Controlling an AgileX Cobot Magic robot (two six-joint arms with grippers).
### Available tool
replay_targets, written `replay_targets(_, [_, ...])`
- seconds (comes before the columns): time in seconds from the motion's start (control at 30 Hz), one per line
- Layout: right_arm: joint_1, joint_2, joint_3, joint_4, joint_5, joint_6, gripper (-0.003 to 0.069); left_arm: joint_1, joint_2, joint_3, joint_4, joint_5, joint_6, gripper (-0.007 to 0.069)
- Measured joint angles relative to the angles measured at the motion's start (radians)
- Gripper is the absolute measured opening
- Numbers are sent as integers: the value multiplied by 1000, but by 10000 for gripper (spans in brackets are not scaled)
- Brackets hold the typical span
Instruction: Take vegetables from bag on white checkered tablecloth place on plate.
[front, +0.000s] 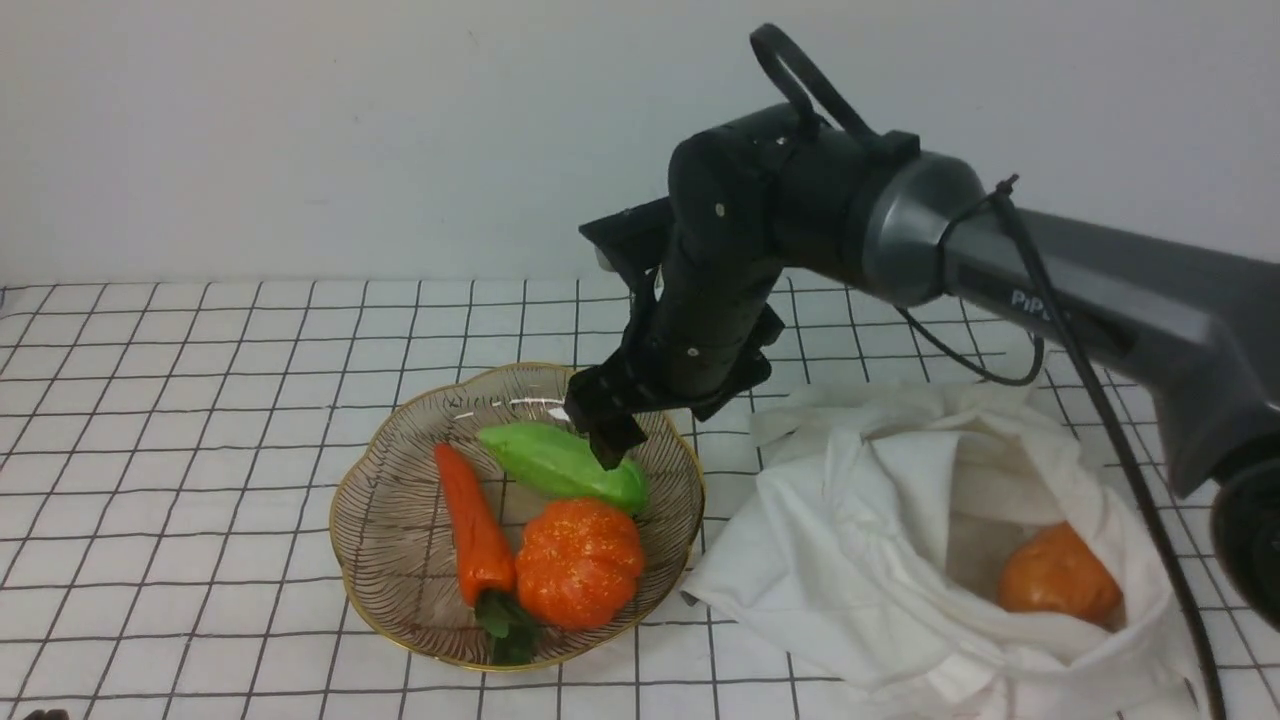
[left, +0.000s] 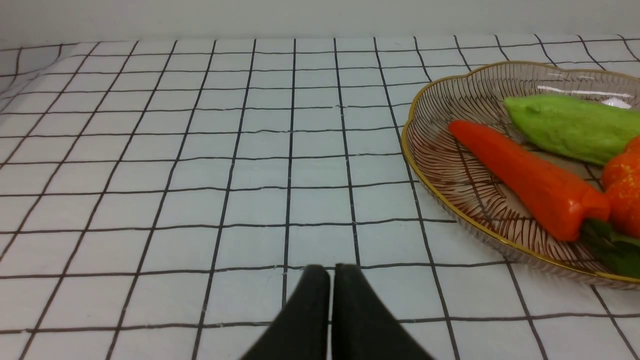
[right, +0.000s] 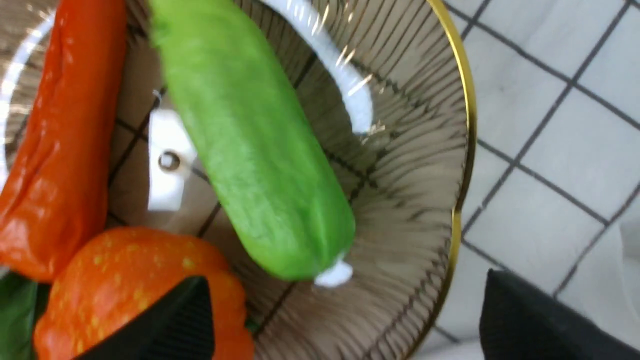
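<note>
- Green gourd (front: 562, 465) lies in the plate's (front: 340, 500) far half, long axis slanting left-far to right-near. My right tool (front: 640, 425) hangs over its right end, jaws apart, empty.
- Orange round vegetable (front: 1058, 577) sits in the bag (front: 870, 560), right of the plate; right arm nearer.
- Carrot (front: 475, 530) and pumpkin (front: 580, 560) share the plate.
- Left tool (left: 331, 310), pressed together, left of it.

This looks like a robot test bench: a bare white wall (front: 300, 130) stands behind a white cloth with a thin black grid (front: 150, 400), and a dark grey cabled robot arm (front: 1130, 300) reaches across it. The food is glossy and toy-like, a long orange carrot (front: 475, 530) and a speckled orange pumpkin (front: 580, 560), staged in a clear brownish glass dish with a scalloped gold rim (front: 390, 520).
</note>
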Motion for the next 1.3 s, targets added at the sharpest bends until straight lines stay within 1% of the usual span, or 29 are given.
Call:
replay_targets(0.03, [0, -4, -6, -4, 16, 0, 633, 0, 0, 0, 0, 0, 0, -8])
replay_targets(0.07, [0, -20, -13, -12, 35, -7, 596, 0, 0, 0, 0, 0, 0, -8])
replay_targets(0.1, [0, -51, -17, -27, 44, -12, 521, 0, 0, 0, 0, 0, 0, -8])
replay_targets(0.13, [0, -51, -17, -29, 44, -12, 509, 0, 0, 0, 0, 0, 0, -8])
replay_targets(0.2, [0, -113, -20, -57, 51, -19, 365, 0, 0, 0, 0, 0, 0, -8])
replay_targets(0.23, [0, -150, -21, -72, 53, -19, 283, 0, 0, 0, 0, 0, 0, -8])
replay_targets(0.27, [0, -207, -21, -89, 56, -11, 183, 0, 0, 0, 0, 0, 0, -8])
replay_targets(0.3, [0, -243, -21, -97, 59, 0, 108, 0, 0, 0, 0, 0, 0, -8])
replay_targets(0.33, [0, -289, -21, -104, 62, 6, 57, 0, 0, 0, 0, 0, 0, -8])
replay_targets(0.4, [0, -387, -21, -105, 64, 21, 9, 0, 0, 0, 0, 0, 0, -8])
replay_targets(0.43, [0, -448, -21, -105, 68, 31, -1, 0, 0, 0, 0, 0, 0, -8])
replay_targets(0.47, [0, -448, -21, -106, 69, 33, -2, 0, 0, 0, 0, 0, 0, -8])
replay_targets(0.5, [0, -550, -21, -108, 73, 43, -10, 0, 0, 0, 0, 0, 0, -8])
replay_targets(0.57, [0, -655, -7, -118, 76, 58, -13, 0, 0, 0, 0, 0, 0, -8])
replay_targets(0.6, [0, -666, -4, -120, 76, 58, -13, 0, 0, 0, 0, 0, 0, -8])
replay_targets(0.7, [0, -813, 65, -145, 77, 86, -13, 0, 0, 0, 0, 0, 0, -8])
replay_targets(0.77, [0, -964, 186, -184, 45, 121, -14, 0, 0, 0, 0, 0, 0, -8])
replay_targets(0.83, [0, -1099, 324, -214, -31, 149, -14, 0, 0, 0, 0, 0, 0, -8])
replay_targets(0.93, [0, -1318, 575, -248, -195, 189, -14, 0, 0, 0, 0, 0, 0, -8])
replay_targets(0.97, [0, -1348, 611, -251, -221, 194, -14, 0, 0, 0, 0, 0, 0, -8])
replay_targets(1.0, [0, -1468, 738, -259, -337, 212, -14, 0, 0, 0, 0, 0, 0, -8])
replay_targets(1.03, [0, -1499, 792, -262, -385, 216, -14, 0, 0, 0, 0, 0, 0, -8])
replay_targets(1.17, [0, -1773, 1108, -274, -658, 245, -14, 0, 0, 0, 0, 0, 0, -8])
replay_targets(1.23, [0, -1878, 1249, -303, -744, 243, -14, 0, 0, 0, 0, 0, 0, -8])
replay_targets(1.3, [0, -1953, 1332, -344, -771, 241, -14, 0, 0, 0, 0, 0, 0, -8])
